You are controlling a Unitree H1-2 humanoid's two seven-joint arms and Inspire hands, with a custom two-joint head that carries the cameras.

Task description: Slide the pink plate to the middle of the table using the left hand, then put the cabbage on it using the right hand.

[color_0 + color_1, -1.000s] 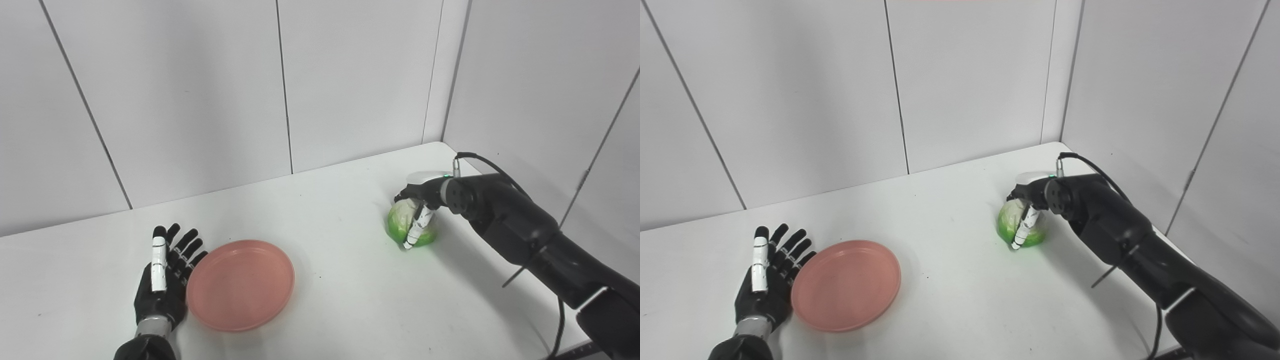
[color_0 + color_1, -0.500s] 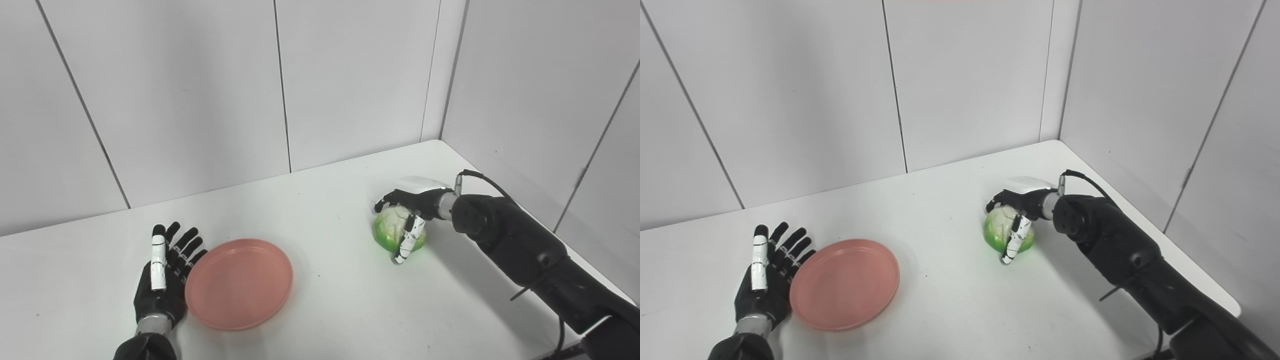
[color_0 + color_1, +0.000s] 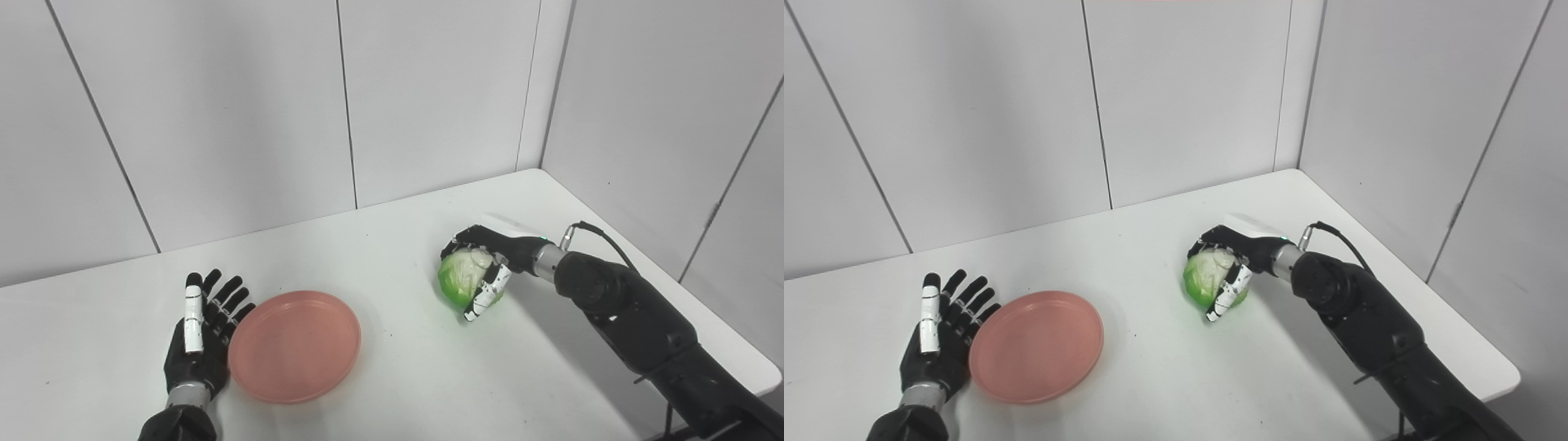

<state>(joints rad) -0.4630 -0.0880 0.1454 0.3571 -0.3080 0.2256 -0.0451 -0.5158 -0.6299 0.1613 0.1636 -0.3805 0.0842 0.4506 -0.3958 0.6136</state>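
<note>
The pink plate (image 3: 294, 346) lies flat on the white table (image 3: 398, 380), left of the middle. My left hand (image 3: 202, 334) is open, palm toward the plate, its fingers against the plate's left rim. My right hand (image 3: 487, 263) is shut on the green cabbage (image 3: 459, 278) and holds it just above the table, to the right of the plate. The fingers wrap over the cabbage's top and right side. The same scene shows in the right eye view, with the cabbage (image 3: 1203, 282) and the plate (image 3: 1035, 346).
Grey wall panels stand behind the table and along its right side. The table's right edge and front right corner (image 3: 759, 373) lie near my right arm (image 3: 637, 318). A cable runs from the right wrist.
My right hand has carried the cabbage to the left, toward the plate, and lifted it slightly. The left hand and the plate have stayed in place. The camera has shifted a little.
</note>
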